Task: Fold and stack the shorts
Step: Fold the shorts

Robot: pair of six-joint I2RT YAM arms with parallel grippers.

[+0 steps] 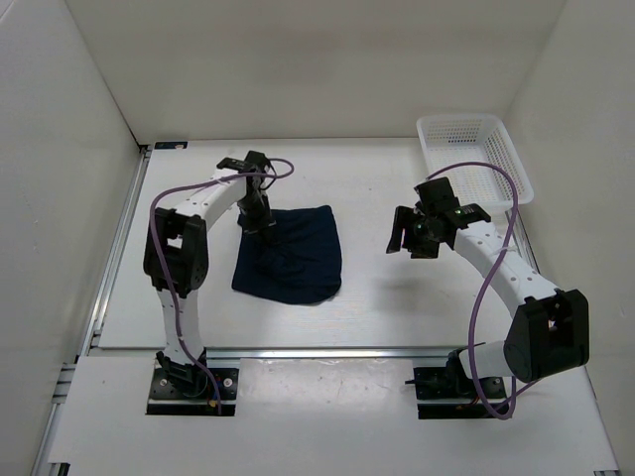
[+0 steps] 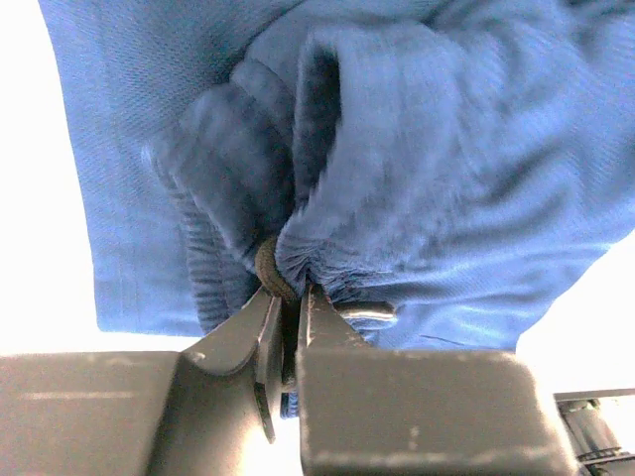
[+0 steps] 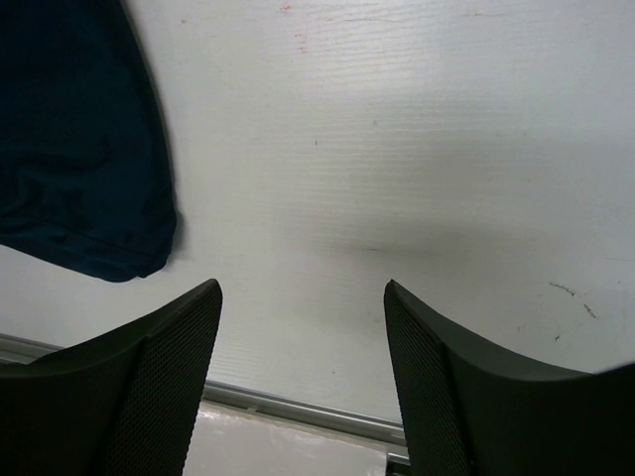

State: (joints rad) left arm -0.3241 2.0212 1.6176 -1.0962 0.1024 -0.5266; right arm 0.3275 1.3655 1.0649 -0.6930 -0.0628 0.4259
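Observation:
The dark navy shorts (image 1: 293, 256) lie folded in a rough square on the white table, left of centre. My left gripper (image 1: 260, 224) is down at their far left corner, shut on a bunched fold of the waistband with the drawstring knot (image 2: 270, 270) at its fingertips. In the left wrist view the blue cloth (image 2: 446, 169) fills much of the frame. My right gripper (image 1: 417, 238) hangs open and empty above bare table, well to the right of the shorts. A corner of the shorts (image 3: 79, 149) shows at the upper left of the right wrist view.
A white mesh basket (image 1: 474, 159) stands at the back right corner. White walls close in the table on three sides. An aluminium rail (image 1: 327, 351) runs along the near edge of the table.

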